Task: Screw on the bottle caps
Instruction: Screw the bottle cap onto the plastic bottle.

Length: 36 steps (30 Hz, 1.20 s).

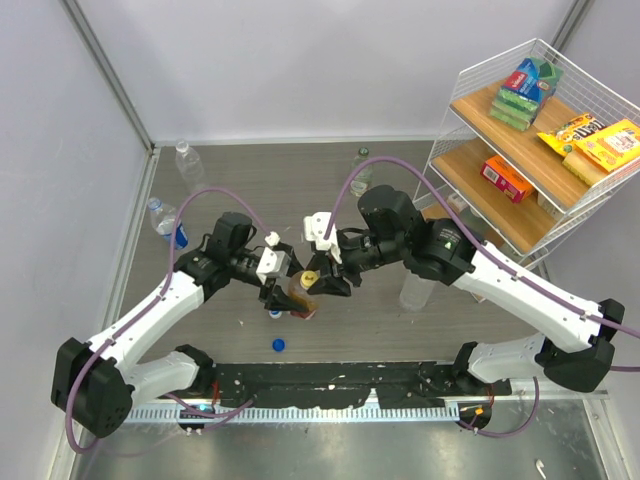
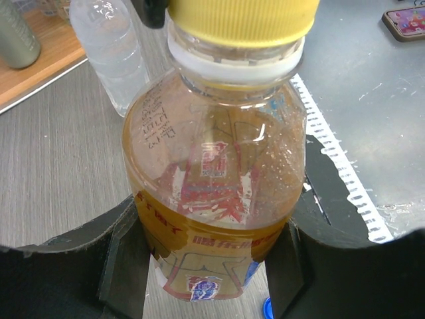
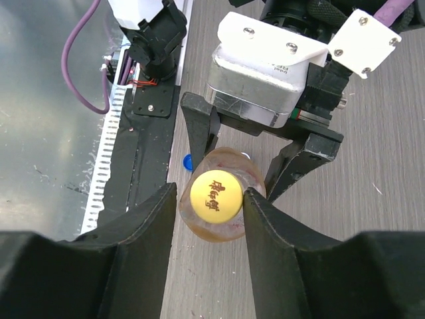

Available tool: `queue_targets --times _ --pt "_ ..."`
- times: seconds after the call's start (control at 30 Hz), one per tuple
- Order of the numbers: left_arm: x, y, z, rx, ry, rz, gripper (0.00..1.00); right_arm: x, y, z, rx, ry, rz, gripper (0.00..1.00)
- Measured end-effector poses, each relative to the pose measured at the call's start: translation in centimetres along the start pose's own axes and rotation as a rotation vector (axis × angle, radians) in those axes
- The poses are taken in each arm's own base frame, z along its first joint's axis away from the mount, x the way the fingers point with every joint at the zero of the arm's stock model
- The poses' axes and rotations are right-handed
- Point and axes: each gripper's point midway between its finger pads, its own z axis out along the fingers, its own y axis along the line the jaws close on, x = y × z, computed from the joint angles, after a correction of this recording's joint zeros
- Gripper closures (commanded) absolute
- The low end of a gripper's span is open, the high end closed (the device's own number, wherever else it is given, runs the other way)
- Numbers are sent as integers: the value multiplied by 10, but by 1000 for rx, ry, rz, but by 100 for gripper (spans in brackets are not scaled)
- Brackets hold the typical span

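Starting well left of the amber bottle (image 1: 303,297), the blue-label bottle (image 1: 166,222) and a far clear bottle (image 1: 187,163) sit apart from both arms; whether they are capped is too small to tell. The left gripper (image 2: 209,266) clamps the amber bottle's lower body, holding it upright. On its neck sits the yellow cap (image 3: 216,195), pinched by the right gripper (image 3: 211,199), so tightening looks underway. A loose blue cap (image 1: 278,345) lies just in front, and a near clear bottle (image 1: 414,290) waits to the right.
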Motion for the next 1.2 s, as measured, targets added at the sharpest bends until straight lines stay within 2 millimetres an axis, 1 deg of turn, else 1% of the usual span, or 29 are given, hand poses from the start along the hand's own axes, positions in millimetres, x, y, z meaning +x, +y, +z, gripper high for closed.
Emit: queue_targets --times 0.03,0.07,0.1,0.2,0.33,0.37,0.4,0.43,0.47,0.5,0.6,0.67,0.77,0.87,0.93,1.03,1.2 --pt "0 0 0 -1 -1 -4 90 0 0 0 1 0 0 63" --pt "-1 0 0 -1 -2 -4 90 0 -1 0 5 1 0 66" --pt "-1 0 0 -1 -3 -5 90 0 -3 0 15 1 -3 68" --pt "-2 0 0 1 -6 -7 90 -1 -6 0 29 0 -1 70" --pt "-1 1 0 -7 -2 -16 91 0 -9 -1 49 6 9 76" --pt "-1 3 0 -13 1 -17 91 1 -10 -1 57 9 15 80" --pt "-1 4 0 -20 2 -20 92 1 -11 -1 67 11 20 81" --pt "-2 7 -1 -36 7 -22 92 1 -14 -1 83 12 26 86" --pt "-2 10 -1 -53 10 -26 92 1 -16 -2 98 13 35 87" --pt "-3 14 -2 -77 14 -29 92 1 -22 -2 134 9 57 90" --pt "-2 28 -8 -182 39 -45 91 3 -38 -4 251 -12 129 91" --pt "0 39 -14 -281 55 -62 91 5 -49 -5 331 -38 194 90" --pt "1 50 -20 -387 59 -77 91 6 -63 -5 414 -61 288 93" --pt "5 62 -26 -514 69 -92 91 10 -79 -3 503 -76 398 94" --pt "11 71 -28 -613 90 -105 92 17 -88 -2 565 -76 473 94" --pt "18 84 -28 -753 116 -97 90 27 -100 -4 643 -73 573 95" --pt "24 106 -37 -967 105 -64 90 38 -121 -8 757 -96 723 97"
